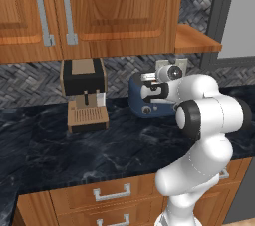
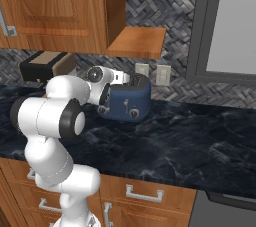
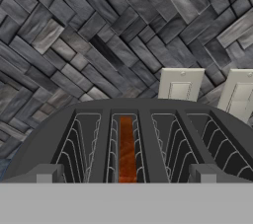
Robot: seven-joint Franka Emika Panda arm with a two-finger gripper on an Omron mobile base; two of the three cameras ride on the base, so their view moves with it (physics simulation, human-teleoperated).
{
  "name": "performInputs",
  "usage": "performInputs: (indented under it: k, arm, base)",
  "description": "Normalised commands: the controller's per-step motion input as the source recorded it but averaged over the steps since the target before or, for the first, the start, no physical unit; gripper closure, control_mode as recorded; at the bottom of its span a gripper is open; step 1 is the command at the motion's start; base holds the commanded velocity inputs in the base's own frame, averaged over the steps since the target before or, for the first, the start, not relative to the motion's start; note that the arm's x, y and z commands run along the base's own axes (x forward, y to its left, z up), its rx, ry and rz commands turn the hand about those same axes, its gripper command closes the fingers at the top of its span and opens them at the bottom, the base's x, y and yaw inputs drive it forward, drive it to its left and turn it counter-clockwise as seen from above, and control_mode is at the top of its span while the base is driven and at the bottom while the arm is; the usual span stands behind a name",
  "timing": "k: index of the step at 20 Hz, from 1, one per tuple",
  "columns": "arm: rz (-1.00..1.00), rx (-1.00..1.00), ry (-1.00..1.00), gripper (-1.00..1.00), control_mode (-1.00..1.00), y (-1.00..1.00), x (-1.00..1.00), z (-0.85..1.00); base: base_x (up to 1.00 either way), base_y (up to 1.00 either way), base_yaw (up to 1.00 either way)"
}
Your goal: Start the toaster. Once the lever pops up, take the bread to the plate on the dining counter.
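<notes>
The dark-blue toaster [image 1: 149, 101] [image 2: 129, 102] stands on the black marble counter against the tiled wall. My gripper [image 1: 147, 84] [image 2: 114, 87] [image 3: 126, 176] hovers level with the toaster's top at its near edge, pointing toward the wall. Its fingertips [image 3: 45, 173] stand wide apart, open, with nothing between them. From the hand view I look down over the toaster's several top slots [image 3: 163, 141]. A thin orange-brown strip, the bread [image 3: 127, 149], stands edge-on in the second slot from the left. The plate and the dining counter are out of view.
A black-and-tan coffee machine [image 1: 84, 95] [image 2: 42, 66] stands left of the toaster. Two wall outlets [image 3: 179, 86] [image 2: 162, 75] sit behind the toaster. Wooden cabinets [image 1: 89, 11] and a shelf [image 2: 137, 41] hang overhead. Bare counter [image 2: 190, 136] stretches to the right, with drawers [image 1: 112, 192] below.
</notes>
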Motion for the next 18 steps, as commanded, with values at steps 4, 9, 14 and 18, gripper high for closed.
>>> performInputs:
  k: [4, 9, 14, 18]
  arm:
    - [0.00, 0.00, 0.00, -1.00, -1.00, 0.00, 0.00, 0.00]
    - [0.00, 0.00, 0.00, -1.00, -1.00, 0.00, 0.00, 0.00]
    - [0.00, 0.00, 0.00, -1.00, -1.00, 0.00, 0.00, 0.00]
    - [0.00, 0.00, 0.00, -1.00, -1.00, 0.00, 0.00, 0.00]
  base:
    - [0.00, 0.00, 0.00]
    - [0.00, 0.00, 0.00]
    - [0.00, 0.00, 0.00]
    - [0.00, 0.00, 0.00]
